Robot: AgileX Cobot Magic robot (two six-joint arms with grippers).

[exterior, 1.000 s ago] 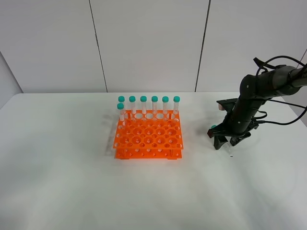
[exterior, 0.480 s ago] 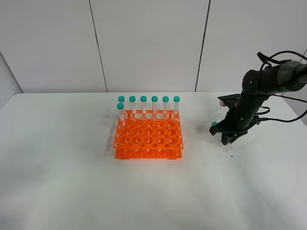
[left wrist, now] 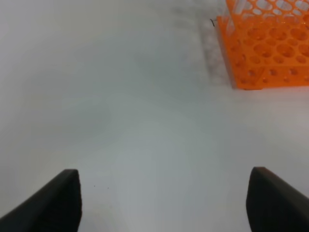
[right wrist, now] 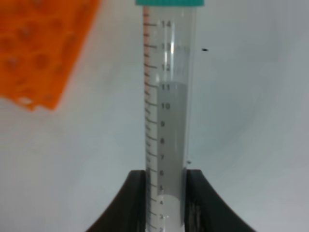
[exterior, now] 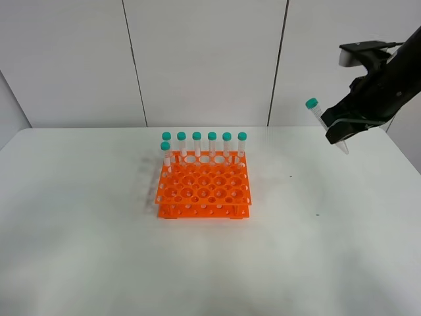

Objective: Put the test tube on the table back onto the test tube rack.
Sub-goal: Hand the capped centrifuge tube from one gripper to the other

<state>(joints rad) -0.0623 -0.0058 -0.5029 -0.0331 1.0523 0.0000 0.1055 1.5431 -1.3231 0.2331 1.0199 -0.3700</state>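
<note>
Clamping: the test tube (right wrist: 166, 96) is clenched by the right gripper (exterior: 341, 133), tilted, well above the table (exterior: 316, 257).
Right wrist view: graduations (right wrist: 151, 104) are shown.
Left gripper (left wrist: 164, 195): spread wide, in wrist view only.

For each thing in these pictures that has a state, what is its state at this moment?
test tube: capped, tilted, held in the air clear of the table.
right gripper: shut on the test tube's lower part.
left gripper: open, empty, above the table.
test tube rack: standing on the table, most holes free.
seven other tubes: capped, upright in the rack, six in the back row and one in front of them.
</note>
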